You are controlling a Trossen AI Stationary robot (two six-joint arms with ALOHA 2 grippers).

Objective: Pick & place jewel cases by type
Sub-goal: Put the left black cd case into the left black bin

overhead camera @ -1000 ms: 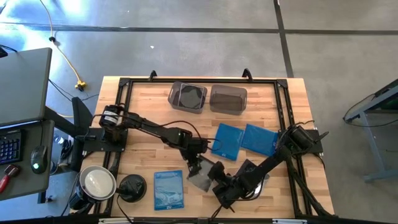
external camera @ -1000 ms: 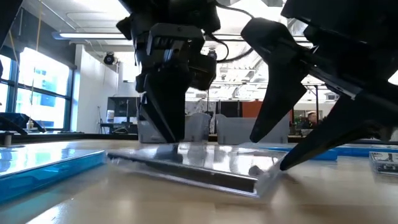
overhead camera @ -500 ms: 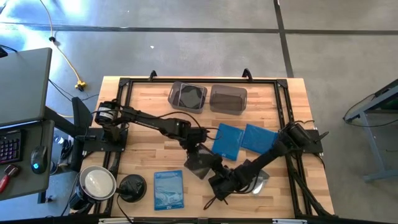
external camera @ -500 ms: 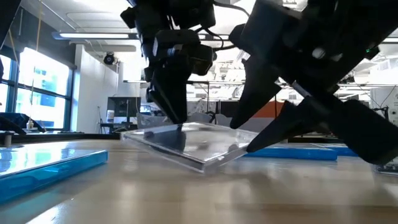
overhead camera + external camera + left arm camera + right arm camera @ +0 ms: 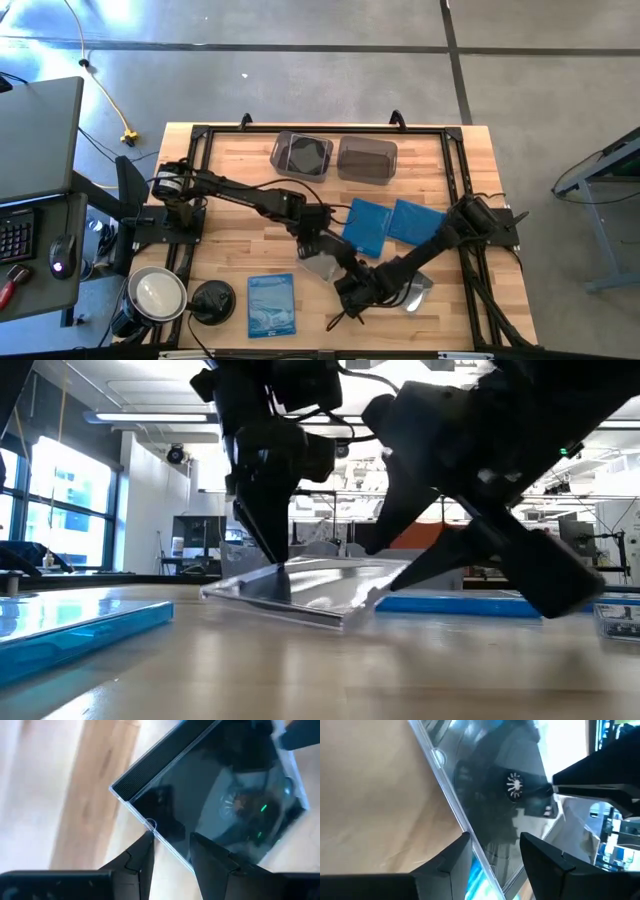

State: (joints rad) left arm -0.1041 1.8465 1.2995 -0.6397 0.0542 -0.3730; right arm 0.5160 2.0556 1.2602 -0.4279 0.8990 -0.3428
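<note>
A clear case (image 5: 318, 266) near the bench's (image 5: 230, 165) front middle is held between both arms, tilted and lifted clear of the wood, as the low view shows (image 5: 300, 590). The left gripper (image 5: 170, 851) is set astride one edge, jaws apart with the edge in the gap; whether they press on it cannot be told. The right gripper (image 5: 495, 851) is set astride the opposite edge in the same way, jaws apart. The case was probably tipped like this because a thin flat case lying flush gives nothing to pinch, so one arm propped it while the other took an edge.

Two blue cases (image 5: 365, 226) (image 5: 417, 222) lie side by side further back to the right, and a paler printed one (image 5: 271, 304) lies at the front left. Two smoky tubs (image 5: 301, 154) (image 5: 366, 158) stand at the back, seemingly as sorting targets; the left one shows something dark inside.
</note>
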